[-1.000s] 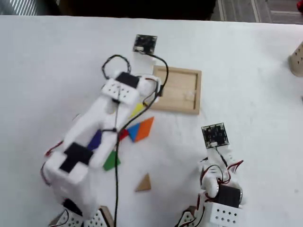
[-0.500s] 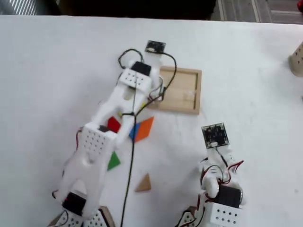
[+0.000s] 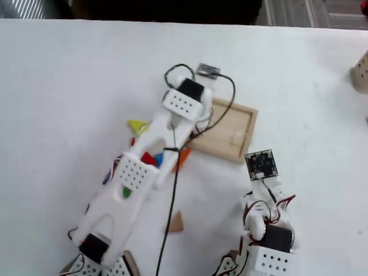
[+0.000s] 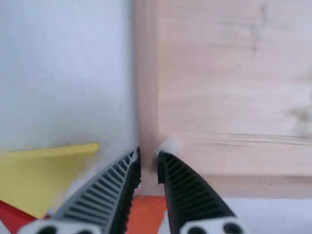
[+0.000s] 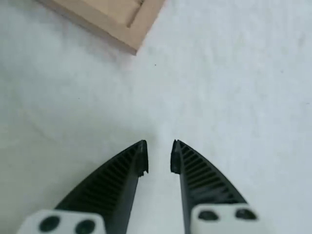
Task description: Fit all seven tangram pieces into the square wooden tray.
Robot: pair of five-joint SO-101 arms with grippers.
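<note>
High view: tray (image 3: 230, 131) askew on counter (image 3: 69, 75), with yellow piece (image 3: 137, 125) and orange piece (image 3: 183, 156) outside tray. Left wrist view: left claw (image 4: 148, 165) pinched on tray rim. Right wrist view: right claw (image 5: 159, 156) barely parted, empty, near tray corner

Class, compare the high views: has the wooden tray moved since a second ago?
Yes. The wooden tray has turned clockwise and slid nearer the right arm's circuit board, which stayed put; the left gripper clamps its rim.
</note>
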